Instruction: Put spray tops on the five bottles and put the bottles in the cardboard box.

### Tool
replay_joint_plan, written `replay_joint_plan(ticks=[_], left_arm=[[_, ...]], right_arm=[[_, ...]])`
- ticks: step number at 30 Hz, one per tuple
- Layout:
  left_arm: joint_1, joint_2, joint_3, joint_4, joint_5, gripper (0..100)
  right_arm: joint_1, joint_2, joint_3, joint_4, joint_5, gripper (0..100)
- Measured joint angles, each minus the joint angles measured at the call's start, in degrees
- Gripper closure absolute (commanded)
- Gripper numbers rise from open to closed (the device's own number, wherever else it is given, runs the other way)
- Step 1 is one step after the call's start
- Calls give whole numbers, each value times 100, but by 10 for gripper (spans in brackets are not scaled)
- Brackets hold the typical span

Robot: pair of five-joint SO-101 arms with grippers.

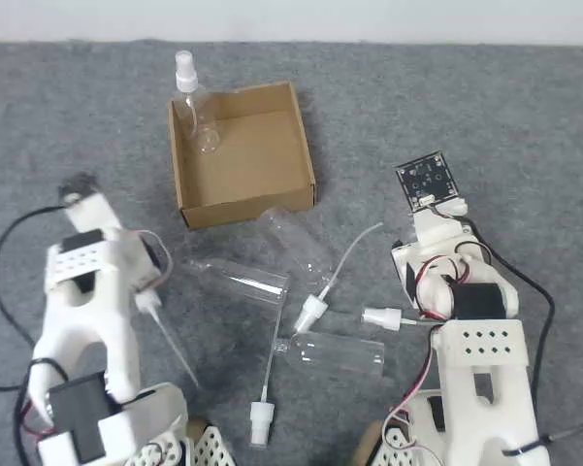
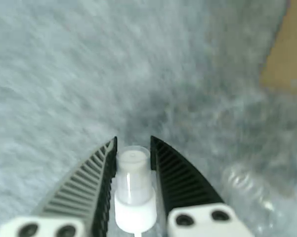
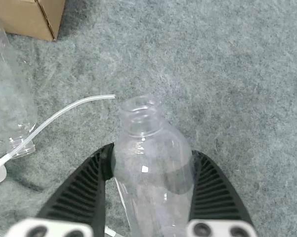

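Note:
My left gripper (image 2: 133, 148) is shut on a white spray top (image 2: 133, 185); in the high view that spray top (image 1: 148, 301) hangs at the left arm with its thin tube slanting toward the table's front. My right gripper (image 3: 150, 158) is shut on a clear open-necked bottle (image 3: 148, 158), neck pointing away over the grey mat. The cardboard box (image 1: 296, 131) sits at the back centre, with one capped bottle (image 1: 196, 107) leaning in its far left corner. Three uncapped bottles lie on the mat: one (image 1: 238, 277), another (image 1: 296, 238), a third (image 1: 340, 351).
Loose spray tops with long tubes lie between the arms: one (image 1: 310, 311), one near the front (image 1: 262, 422), one beside the right arm (image 1: 383, 317). In the right wrist view a lying bottle (image 3: 7, 98) and the box corner (image 3: 29, 17) are close by.

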Motion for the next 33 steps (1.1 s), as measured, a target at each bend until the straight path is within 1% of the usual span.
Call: replay_joint_plan(ticks=[5,12,14,18,23,28,33], left_arm=[[-273,0,-334,0,0,989],[-308,0,-466,0,-9,989],[-431,0,-624,0,-26,989],[-695,0,-1002,0,0,989],[-923,0,-1644,431,0,989],[-932,0,-2224,1037,-26,989],[-932,0,-2585,1319,53,989]], right_arm=[[-18,0,0,0,0,923],[-18,0,0,0,0,923],[-9,0,0,0,0,923],[-255,0,0,0,0,923],[-299,0,0,0,0,923],[-299,0,0,0,0,923],[-299,0,0,0,0,923]])
